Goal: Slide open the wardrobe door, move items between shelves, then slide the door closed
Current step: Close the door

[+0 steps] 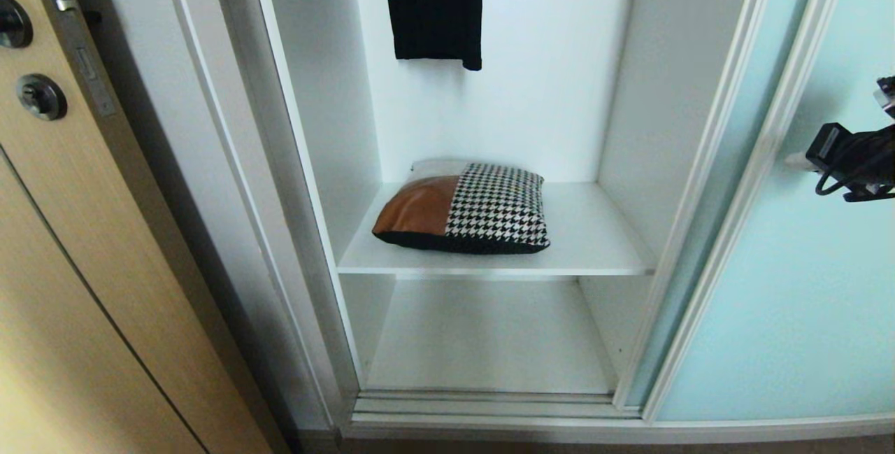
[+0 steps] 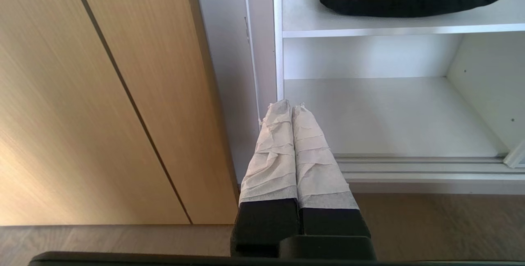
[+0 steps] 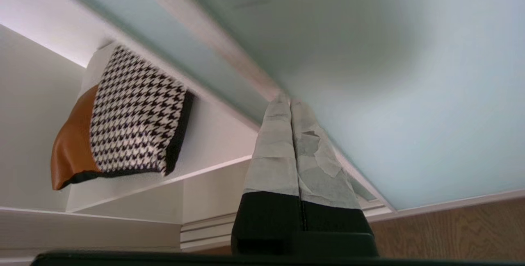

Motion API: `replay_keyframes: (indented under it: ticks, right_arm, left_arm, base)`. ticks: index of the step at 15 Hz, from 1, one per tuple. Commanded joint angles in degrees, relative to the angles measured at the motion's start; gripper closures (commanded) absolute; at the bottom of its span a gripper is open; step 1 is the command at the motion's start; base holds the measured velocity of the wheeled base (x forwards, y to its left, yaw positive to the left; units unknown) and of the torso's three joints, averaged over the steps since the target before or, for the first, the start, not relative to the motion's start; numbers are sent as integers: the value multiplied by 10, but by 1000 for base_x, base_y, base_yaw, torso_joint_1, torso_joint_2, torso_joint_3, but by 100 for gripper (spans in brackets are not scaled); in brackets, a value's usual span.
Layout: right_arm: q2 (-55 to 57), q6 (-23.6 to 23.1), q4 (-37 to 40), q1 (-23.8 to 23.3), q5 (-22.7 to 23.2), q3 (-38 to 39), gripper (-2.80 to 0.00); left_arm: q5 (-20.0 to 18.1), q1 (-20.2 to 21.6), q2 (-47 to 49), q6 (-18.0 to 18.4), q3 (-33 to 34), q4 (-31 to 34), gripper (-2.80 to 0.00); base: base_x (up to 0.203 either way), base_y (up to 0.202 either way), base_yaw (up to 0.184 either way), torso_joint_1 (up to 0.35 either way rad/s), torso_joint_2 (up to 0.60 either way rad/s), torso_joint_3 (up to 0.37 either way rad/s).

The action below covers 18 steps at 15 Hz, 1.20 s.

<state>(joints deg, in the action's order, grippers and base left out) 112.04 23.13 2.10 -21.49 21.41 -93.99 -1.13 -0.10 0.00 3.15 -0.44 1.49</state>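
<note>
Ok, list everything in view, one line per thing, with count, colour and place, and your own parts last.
cushion: one, tan leather and black-and-white houndstooth, on the upper shelf
upper shelf: one, white, mid wardrobe
bottom shelf: one, white, bare, below it
black garment: one, hanging above the cushion
sliding wardrobe door: one, frosted aqua, slid to the right
wood-grain door: one, tan, left of the wardrobe
left tool: shut, low by the wardrobe's left edge
right tool: shut, tips at the sliding door's frame

cushion (image 1: 465, 208) flat on upper white shelf (image 1: 594, 240), left of centre
</note>
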Motion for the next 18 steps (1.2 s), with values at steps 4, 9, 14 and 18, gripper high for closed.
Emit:
replay_keyframes:
  ticks: [4,9,14,18]
  right_arm:
    - [34,3,0,0,0,-23,0]
    - [54,2,0,4,0,-51,0]
    - [48,2,1,27,0,-41,0]
    - [15,2,1,54,0,0,0]
  left_arm:
    - [0,0,1,0,0,0,0]
    - [0,0,1,0,0,0,0]
    - [0,0,1,0,0,0,0]
    - [0,0,1,1,0,0,0]
  base:
    - [0,0,0,0,0,0]
    - [0,0,0,0,0,0]
    - [0,0,0,0,0,0]
    - [0,0,0,0,0,0]
